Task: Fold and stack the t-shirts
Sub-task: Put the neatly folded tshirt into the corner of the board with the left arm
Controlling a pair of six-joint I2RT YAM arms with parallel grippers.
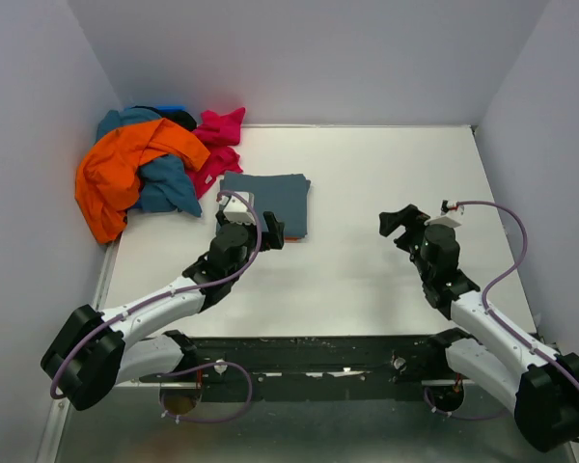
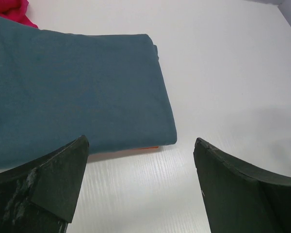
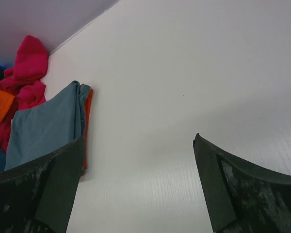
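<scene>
Left pincer (image 1: 251,224): jaws wide, empty. Folded blue-grey t-shirt (image 1: 266,198): on counter (image 1: 386,174) just ahead of it, orange edge beneath. Right pincer (image 1: 402,220): jaws wide, empty, well apart. Crumpled t-shirts (image 1: 140,169): heaped beyond left pincer, leftward.

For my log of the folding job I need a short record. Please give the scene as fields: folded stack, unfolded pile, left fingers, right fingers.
folded stack: slate blue-grey t-shirt folded flat on the table, orange edge showing beneath it
unfolded pile: orange t-shirt, teal t-shirt, magenta-pink t-shirt, crumpled in the far left corner
left fingers: open, above the stack's near edge, holding nothing
right fingers: open, over bare table, holding nothing
</scene>
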